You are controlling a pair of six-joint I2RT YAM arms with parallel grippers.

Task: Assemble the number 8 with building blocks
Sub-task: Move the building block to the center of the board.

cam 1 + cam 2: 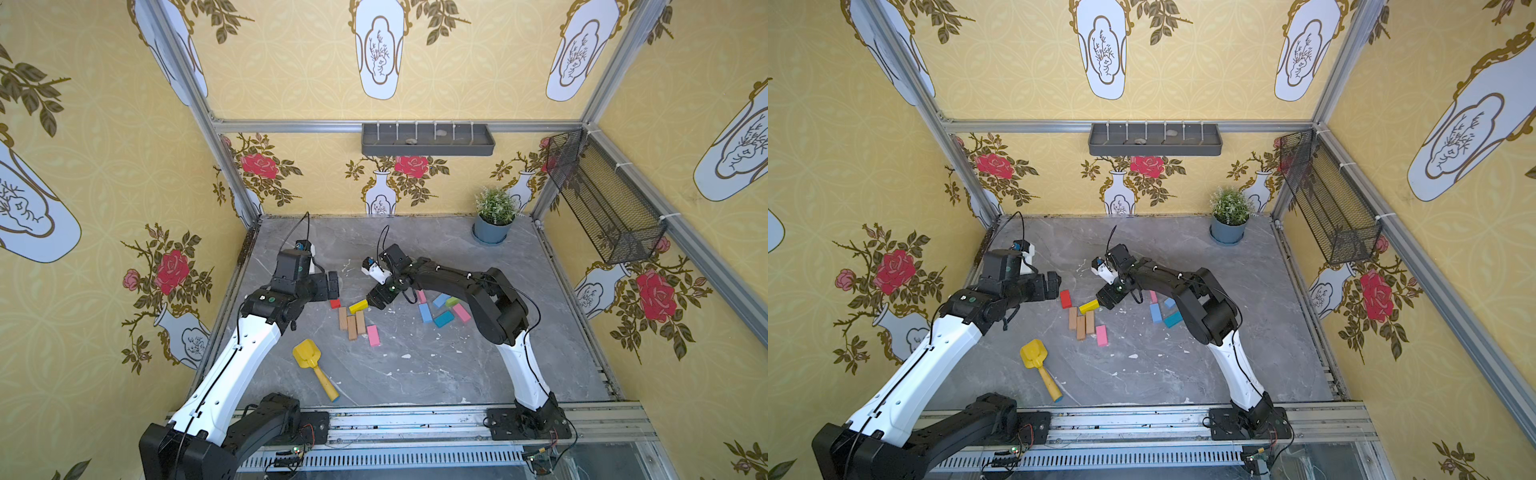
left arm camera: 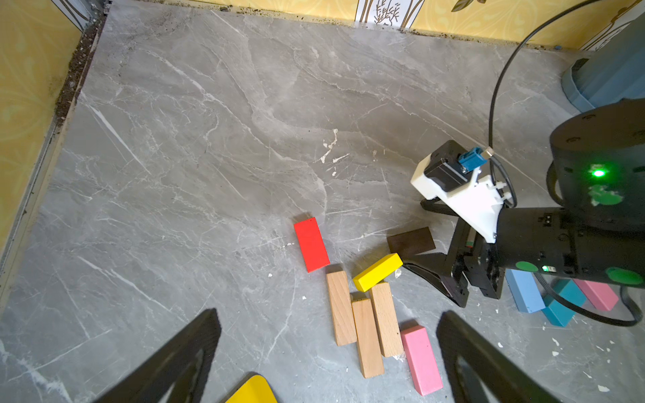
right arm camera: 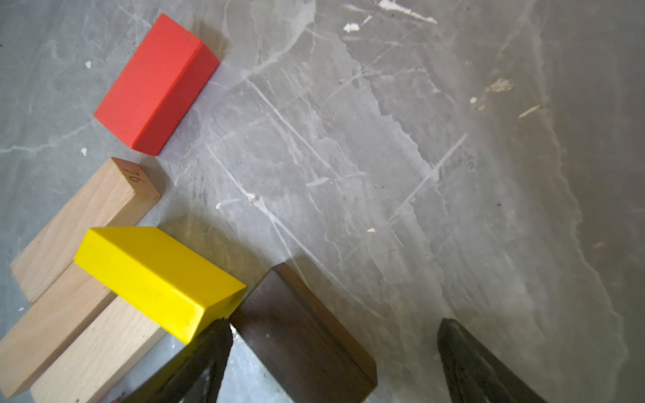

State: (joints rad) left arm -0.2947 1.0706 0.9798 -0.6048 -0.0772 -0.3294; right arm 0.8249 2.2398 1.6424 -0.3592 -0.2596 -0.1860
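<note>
**Wide-open right claw (image 3: 333, 326) straddles the dark brown block (image 3: 303, 335)**

Seen from the right wrist, the jaws stand well apart. The dark brown block lies flat on the grey marble table (image 3: 453, 174) between them and is not clamped. One fingertip (image 3: 209, 345) sits right at an end of the yellow block (image 3: 157, 279) (whether it actually touches, I cannot tell). The yellow block is tilted, with one end propped on the three tan blocks (image 2: 367, 338), which lie flat, side by side and touching. The red block (image 2: 311, 244) lies flat just past the tan row, apart from the yellow one. A pink block (image 2: 421, 359) lies flat beside the row, on the side toward the right arm.

The left claw (image 2: 328, 315) is released too and holds nothing. It hangs above the table near the red block and the tan row.

A second cluster lies partly under the right arm, as a top view shows: a light blue block (image 1: 425, 312), a teal block (image 1: 444, 318), a green block (image 1: 452, 301) and a second pink block (image 1: 461, 312), close together.

A yellow toy shovel (image 1: 309, 359) lies toward the front of the table, apart from the blocks. A potted plant (image 1: 494, 216) stands in the far corner on the right arm's side.
</note>
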